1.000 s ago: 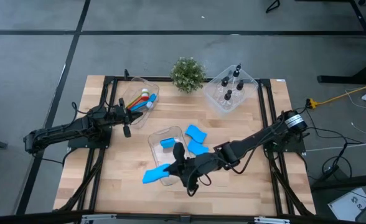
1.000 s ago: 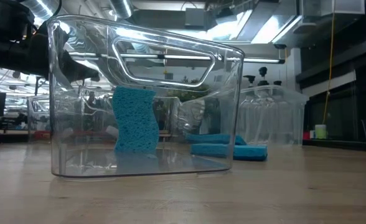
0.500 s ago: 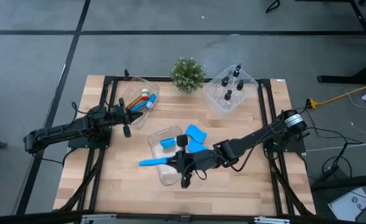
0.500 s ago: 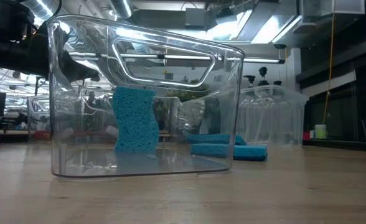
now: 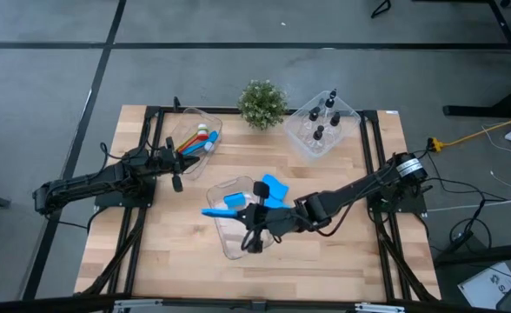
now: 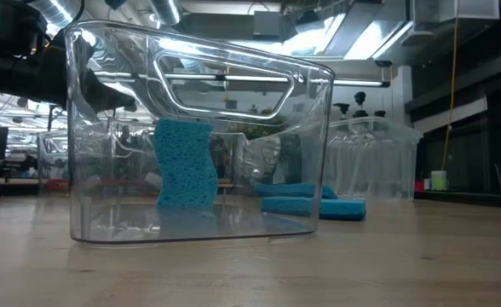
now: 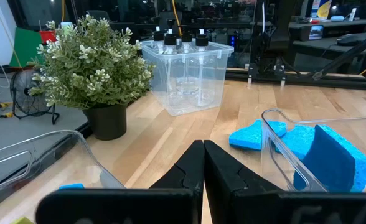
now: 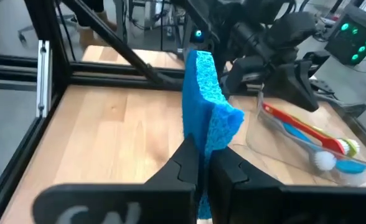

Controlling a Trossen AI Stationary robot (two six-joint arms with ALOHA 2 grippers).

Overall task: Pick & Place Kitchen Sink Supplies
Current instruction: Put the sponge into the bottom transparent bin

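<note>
the right gripper point(image 5: 252, 217) holds a blue sponge point(image 5: 217, 211) over the middle bin point(image 5: 228, 244). two more sponges point(image 5: 274, 186) lie just beside that bin.

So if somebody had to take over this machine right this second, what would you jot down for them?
Right gripper: shut on a blue sponge, held above the middle bin.
Left gripper: shut, empty, waiting beside the brush bin.
Done: one sponge in bin, brushes binned, bottles binned.
Left: drop the held sponge in, then the loose sponges on the table.
</note>
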